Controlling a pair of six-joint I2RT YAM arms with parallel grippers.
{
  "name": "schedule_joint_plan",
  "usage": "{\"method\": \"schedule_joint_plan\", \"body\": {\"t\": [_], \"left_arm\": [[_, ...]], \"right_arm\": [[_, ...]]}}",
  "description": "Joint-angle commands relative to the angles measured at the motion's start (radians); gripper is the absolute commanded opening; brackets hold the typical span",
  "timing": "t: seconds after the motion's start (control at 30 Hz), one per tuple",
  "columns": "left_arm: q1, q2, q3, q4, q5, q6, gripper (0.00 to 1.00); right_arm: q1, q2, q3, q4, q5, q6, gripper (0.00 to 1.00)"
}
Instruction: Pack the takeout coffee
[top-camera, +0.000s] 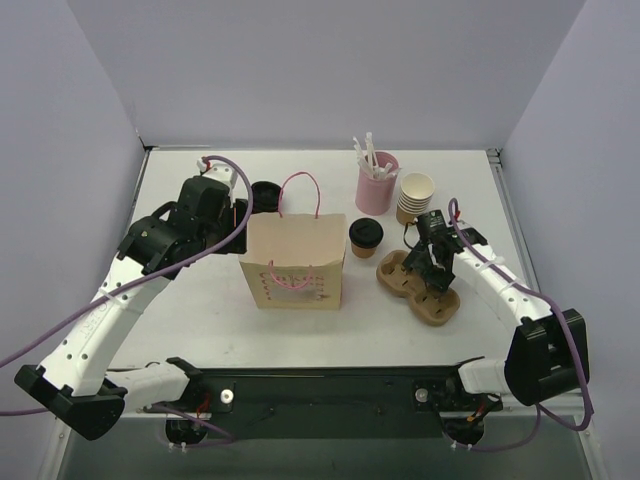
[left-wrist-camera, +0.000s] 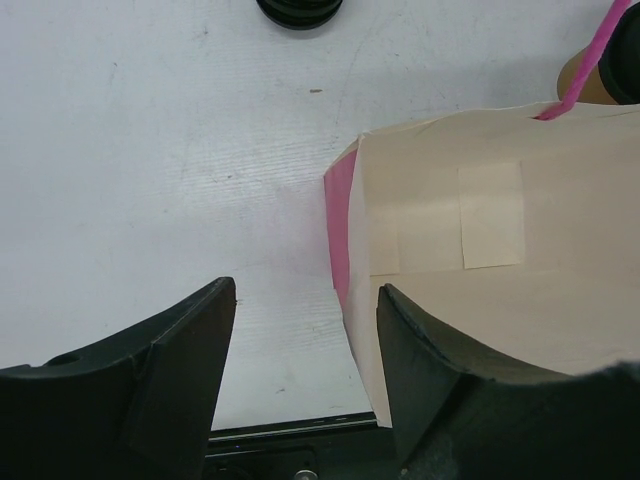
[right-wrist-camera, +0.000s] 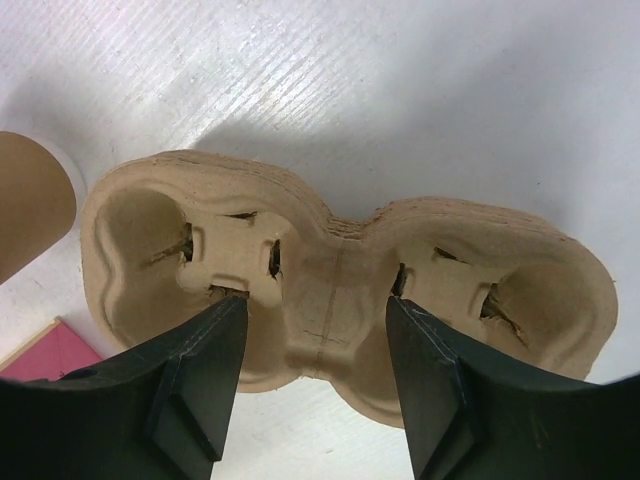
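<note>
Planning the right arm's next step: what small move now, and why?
Probably lower the right gripper and close on the narrow waist of the carrier. Its open jaws straddle that waist, both wells are empty, and the coffee stands on the table beside the bag.

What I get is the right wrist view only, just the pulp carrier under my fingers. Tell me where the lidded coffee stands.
Observer: The takeout coffee stands upright just right of the paper bag, behind the carrier.
Operator: Report the left arm.
Observer: The left gripper is open at the bag's left side, its jaws either side of the bag's edge.
Operator: Say whether the bag is standing.
Observer: It stands upright, one pink handle up, the other hanging down its front.
</note>
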Motion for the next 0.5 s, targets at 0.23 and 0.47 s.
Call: {"method": "schedule_joint_plan", "body": {"t": [0.23, 0.47], "left_arm": [[0.001, -0.007, 0.016, 0.021, -0.039, 0.020, 0.69], [-0.017, -0.018, -0.001, 0.011, -0.079, 0.029, 0.69]], "right_arm": [[-0.008, 0.028, -0.055, 0.036, -0.014, 0.069, 0.57], [-0.008, 0.032, -0.069, 0.036, -0.006, 0.088, 0.51]]}}
